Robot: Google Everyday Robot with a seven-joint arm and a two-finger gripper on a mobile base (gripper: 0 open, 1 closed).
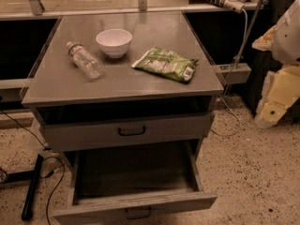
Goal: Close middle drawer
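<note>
The middle drawer [136,204] of the grey cabinet is pulled far out toward me. Its deep box is empty, and its flat front with a small black bar handle [138,213] sits at the bottom edge of the view. Above it, the taller-fronted top drawer [126,132] stands slightly out. The lowest drawer is hidden under the open one. My arm's pale parts are at the right edge, and the gripper [268,115] hangs above cabinet-top height there, well right of the cabinet and touching nothing.
On the cabinet top [56,86] lie a clear plastic bottle [85,60] on its side, a white bowl [114,42] and a green snack bag [165,63]. Cables [51,191] and a black stand foot [32,187] lie on the speckled floor to the left. A cord [229,116] runs at the right.
</note>
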